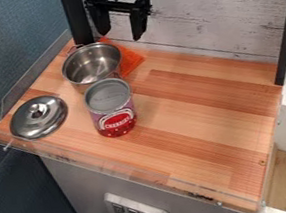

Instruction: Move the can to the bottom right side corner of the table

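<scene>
- Can [114, 119] is seen upright on the bench [199, 105], close in front of the pot [92, 65].
- Claw [121, 35] is spread wide, empty, towards the back.
- Pot could be nudged if the can is gripped off-centre.
- Clear guard [178, 189] could be struck if the can is carried too low.

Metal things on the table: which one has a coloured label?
The can, upright, just in front of the pot: red and purple round its side. Pot and lid are bare metal.
</scene>
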